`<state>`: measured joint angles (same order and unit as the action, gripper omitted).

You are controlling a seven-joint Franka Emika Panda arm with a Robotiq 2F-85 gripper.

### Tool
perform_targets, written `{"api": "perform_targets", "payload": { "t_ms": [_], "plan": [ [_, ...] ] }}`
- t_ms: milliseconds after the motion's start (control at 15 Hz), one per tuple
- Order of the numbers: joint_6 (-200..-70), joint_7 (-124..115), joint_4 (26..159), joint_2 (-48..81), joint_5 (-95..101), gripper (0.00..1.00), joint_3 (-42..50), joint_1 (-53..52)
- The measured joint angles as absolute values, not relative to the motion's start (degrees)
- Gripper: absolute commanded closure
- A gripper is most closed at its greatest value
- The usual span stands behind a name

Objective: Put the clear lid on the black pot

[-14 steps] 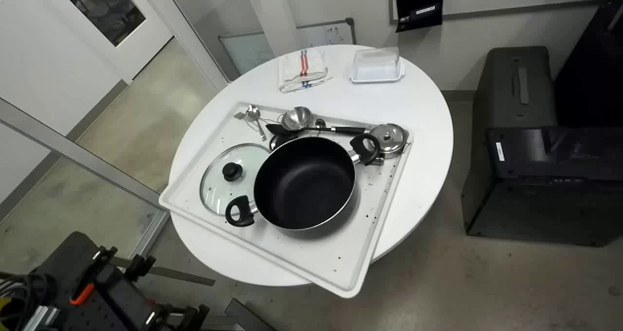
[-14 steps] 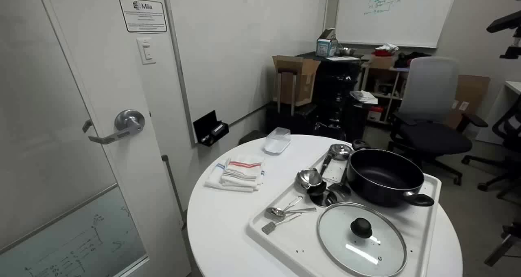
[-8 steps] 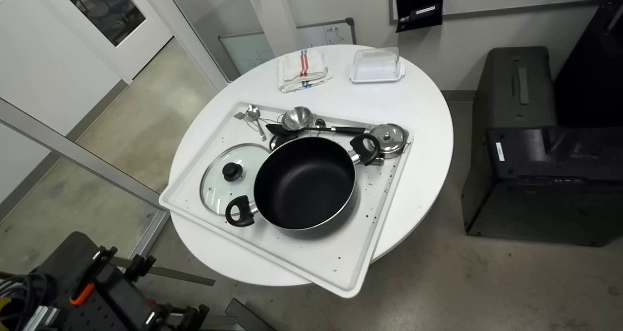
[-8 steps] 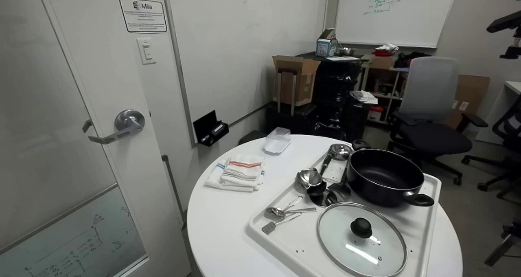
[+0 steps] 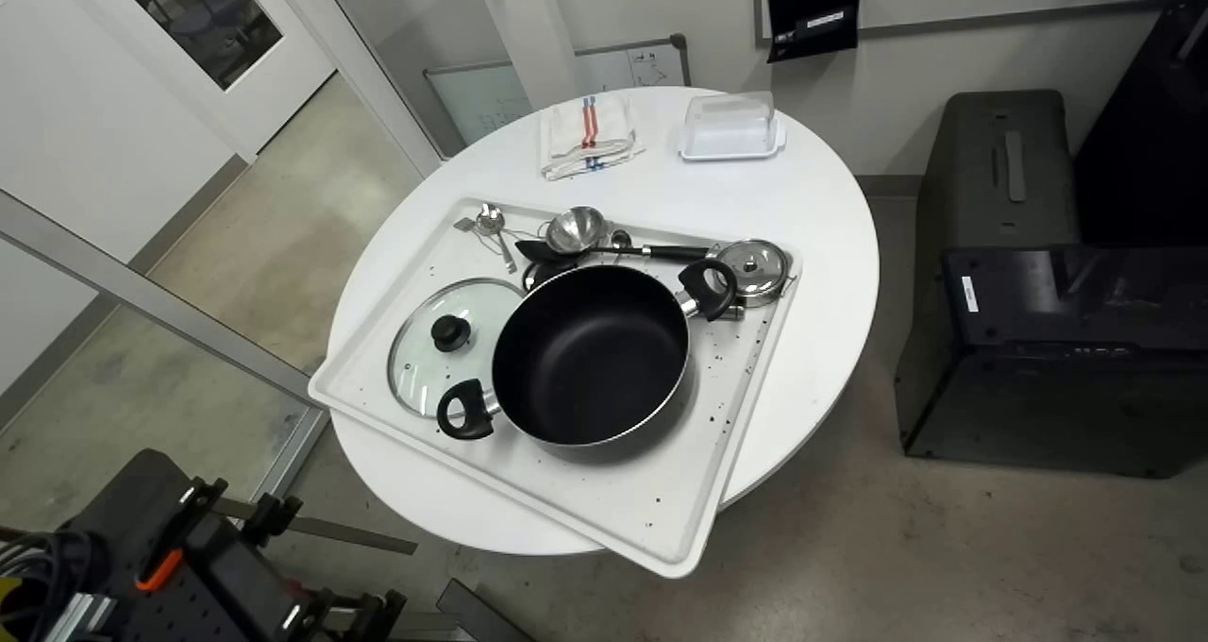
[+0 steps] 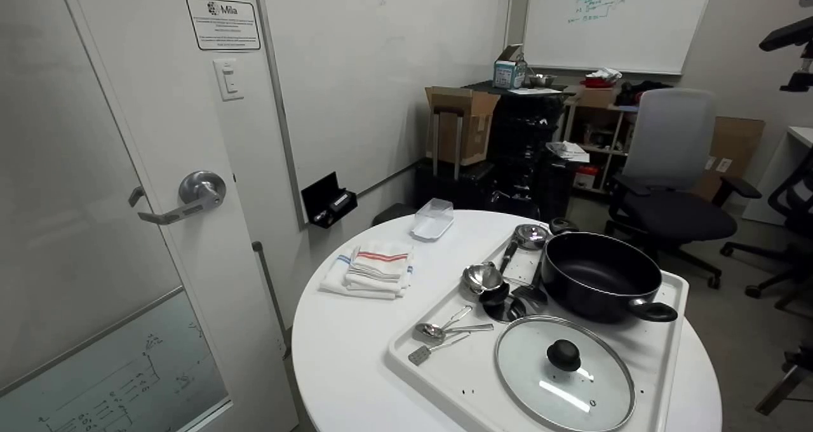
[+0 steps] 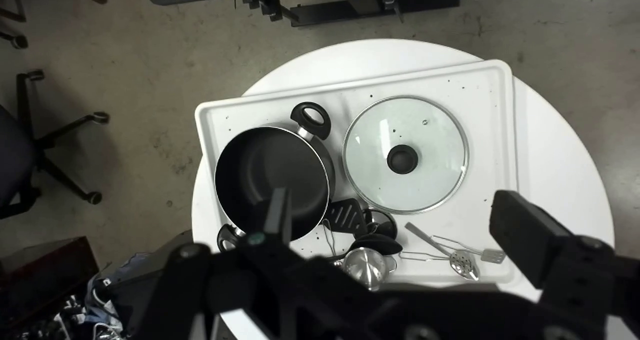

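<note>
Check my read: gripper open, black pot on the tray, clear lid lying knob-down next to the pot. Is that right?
Not quite: the clear lid lies knob-up, not knob-down; both exterior views show its black knob on top. The rest holds: the gripper is open, and the black pot is on the tray, next to the lid.

The pot (image 5: 593, 354) hides one side of the lid (image 5: 451, 335) in an exterior view. An exterior view cuts off the surface (image 6: 349, 356) at its near edge. The hand (image 7: 391, 200), blurred in the wrist view, partly covers the pot.
</note>
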<state>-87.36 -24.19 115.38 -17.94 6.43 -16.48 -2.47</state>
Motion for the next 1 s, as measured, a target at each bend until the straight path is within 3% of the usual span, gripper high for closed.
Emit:
{"api": "perform_targets", "payload": {
  "t_ms": [1000],
  "plan": [
    [-94.7, -12.9, 120.5, -7.2, 6.4, 0.00, -11.8, -4.0]
  ]
}}
